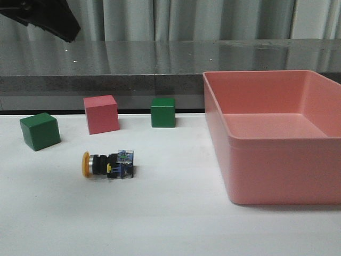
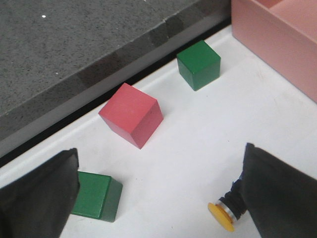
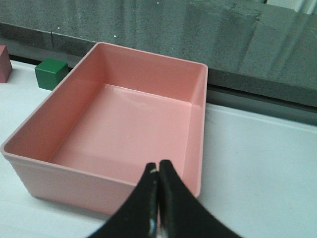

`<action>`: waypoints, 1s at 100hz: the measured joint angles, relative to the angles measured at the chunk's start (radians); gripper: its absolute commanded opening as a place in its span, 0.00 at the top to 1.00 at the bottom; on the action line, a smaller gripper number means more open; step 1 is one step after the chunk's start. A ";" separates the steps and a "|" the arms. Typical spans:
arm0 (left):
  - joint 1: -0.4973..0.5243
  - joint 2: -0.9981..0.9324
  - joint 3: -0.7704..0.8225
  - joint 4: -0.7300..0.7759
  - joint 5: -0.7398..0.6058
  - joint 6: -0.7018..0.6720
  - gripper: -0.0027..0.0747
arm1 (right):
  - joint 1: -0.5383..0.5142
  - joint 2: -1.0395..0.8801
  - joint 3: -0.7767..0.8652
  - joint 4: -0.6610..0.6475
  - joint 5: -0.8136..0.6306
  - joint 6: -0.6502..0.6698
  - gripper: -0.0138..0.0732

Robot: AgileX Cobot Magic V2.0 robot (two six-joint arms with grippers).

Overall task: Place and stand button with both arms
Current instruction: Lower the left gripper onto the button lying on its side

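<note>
The button [image 1: 108, 164] lies on its side on the white table, yellow cap to the left, blue-clear base to the right. In the left wrist view its yellow cap and silver collar [image 2: 224, 214] show beside one finger, the body partly hidden behind it. My left gripper [image 2: 158, 193] is open wide and empty, above the table, its fingers [image 2: 37, 198] spread on either side of the view. My right gripper [image 3: 158, 171] is shut and empty, above the near rim of the pink bin [image 3: 29, 148]. Only a black part of the left arm [image 1: 45, 16] shows in the front view.
A pink cube [image 1: 100, 113] and two green cubes [image 1: 39, 130] [image 1: 162, 112] stand behind the button. The large pink bin [image 1: 277, 141] takes up the table's right side. A dark counter edge [image 1: 106, 82] runs along the back.
</note>
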 measured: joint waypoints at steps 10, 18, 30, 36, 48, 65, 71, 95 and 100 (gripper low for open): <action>0.000 0.031 -0.001 -0.139 -0.002 0.214 0.14 | 0.000 0.000 0.000 0.000 0.000 0.000 0.97; 0.004 0.058 -0.003 -0.311 0.021 0.447 0.14 | 0.000 0.000 0.000 0.002 0.000 0.000 0.97; 0.055 0.107 -0.011 -0.578 0.176 0.795 0.14 | 0.000 0.000 0.000 0.005 0.000 0.000 0.97; 0.096 0.140 -0.013 -0.678 0.296 0.951 0.14 | 0.000 0.000 0.000 0.006 0.000 0.000 0.97; 0.167 0.203 -0.013 -0.801 0.471 1.189 0.14 | 0.000 0.000 0.000 0.006 0.000 0.000 0.97; 0.233 0.276 -0.019 -0.870 0.498 1.311 0.14 | 0.000 0.000 0.000 0.006 0.000 0.002 0.97; 0.244 0.296 -0.020 -0.882 0.494 1.318 0.14 | 0.000 0.000 0.000 0.006 0.002 0.002 0.97; 0.248 0.309 -0.022 -0.902 0.503 1.329 0.14 | 0.000 0.000 0.000 0.008 0.005 0.002 0.97; 0.248 0.311 -0.022 -0.907 0.511 1.342 0.14 | 0.000 0.000 0.000 0.008 0.005 0.002 0.97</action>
